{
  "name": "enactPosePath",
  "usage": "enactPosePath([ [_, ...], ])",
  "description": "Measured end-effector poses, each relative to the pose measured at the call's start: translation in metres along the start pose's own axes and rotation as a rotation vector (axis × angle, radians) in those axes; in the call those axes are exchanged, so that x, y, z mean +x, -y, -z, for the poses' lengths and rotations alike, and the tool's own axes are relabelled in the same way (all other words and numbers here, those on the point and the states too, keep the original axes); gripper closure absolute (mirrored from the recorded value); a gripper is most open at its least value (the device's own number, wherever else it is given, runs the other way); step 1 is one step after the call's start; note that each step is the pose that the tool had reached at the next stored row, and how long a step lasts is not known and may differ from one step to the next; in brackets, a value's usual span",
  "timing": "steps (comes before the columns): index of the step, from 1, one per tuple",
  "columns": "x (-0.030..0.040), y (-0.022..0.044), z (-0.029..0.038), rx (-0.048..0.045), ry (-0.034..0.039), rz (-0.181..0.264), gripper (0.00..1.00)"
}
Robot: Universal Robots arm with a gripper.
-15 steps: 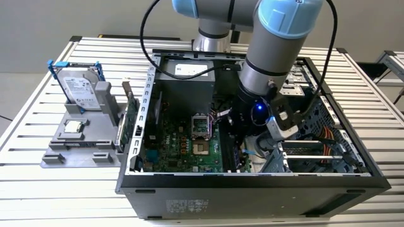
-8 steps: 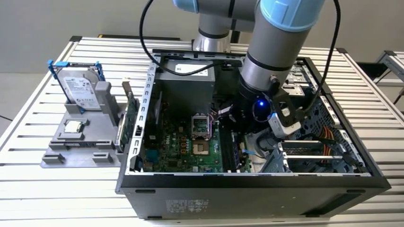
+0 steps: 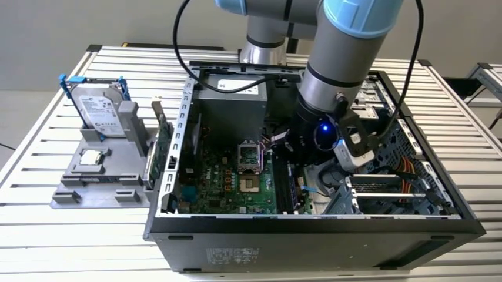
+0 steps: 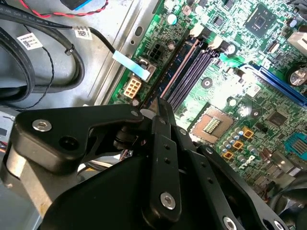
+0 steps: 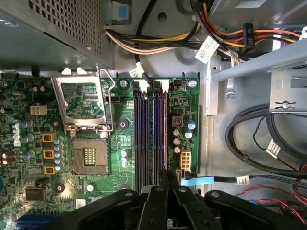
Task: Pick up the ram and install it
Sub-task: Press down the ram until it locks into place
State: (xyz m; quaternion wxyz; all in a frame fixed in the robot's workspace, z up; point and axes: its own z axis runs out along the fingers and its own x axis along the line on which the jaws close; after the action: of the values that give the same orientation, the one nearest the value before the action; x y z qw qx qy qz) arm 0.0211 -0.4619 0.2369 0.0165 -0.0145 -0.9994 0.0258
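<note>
The ram [image 5: 160, 134] is a thin dark stick standing in the memory slot nearest the motherboard's edge, among the long dark slots [image 5: 140, 134]. In the second wrist view the ram [image 4: 175, 67] runs away from my fingertips along that slot. My gripper [image 5: 166, 176] [image 4: 156, 108] is shut, its black fingers pinched on the middle of the ram. In the exterior view my gripper [image 3: 294, 170] reaches down inside the open computer case [image 3: 314, 235], low over the green motherboard [image 3: 227, 188].
The empty CPU socket [image 5: 88, 158] lies beside the slots. Black cables [image 5: 259, 143] and a metal drive bay [image 3: 384, 188] crowd the case on the exterior view's right. On that view's left, a grey fixture [image 3: 86, 188] holds a hard drive [image 3: 102, 111] and a green card [image 3: 161, 150].
</note>
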Motion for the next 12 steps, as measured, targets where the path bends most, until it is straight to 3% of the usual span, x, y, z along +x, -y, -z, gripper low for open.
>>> enactPosePath([
  [12, 0.0001, 0.0001, 0.0024, 0.0002, -0.0001, 0.0, 1.0],
])
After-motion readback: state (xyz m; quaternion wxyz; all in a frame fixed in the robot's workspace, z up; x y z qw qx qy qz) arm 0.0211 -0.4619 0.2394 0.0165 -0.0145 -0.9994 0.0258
